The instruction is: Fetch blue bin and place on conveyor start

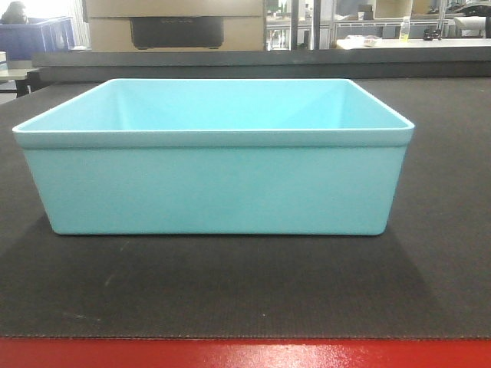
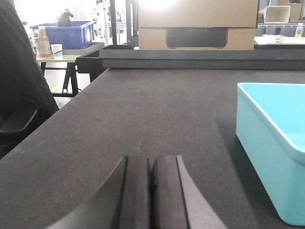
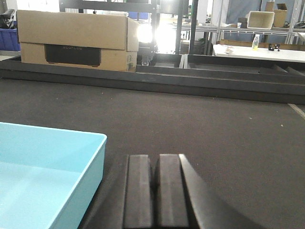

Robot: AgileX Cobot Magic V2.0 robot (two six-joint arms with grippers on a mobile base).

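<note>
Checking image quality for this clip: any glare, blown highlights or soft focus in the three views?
Front view: even light, blue bin sharp, soft shadow on the conveyor belt. Left wrist view: window blown out at top, left gripper blurred up close. Right wrist view: strong glare beside the cardboard box, right gripper soft.

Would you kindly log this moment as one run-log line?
blue bin: upright on conveyor start, empty | left claw: shut, beside bin | right claw: shut, beside bin
</note>
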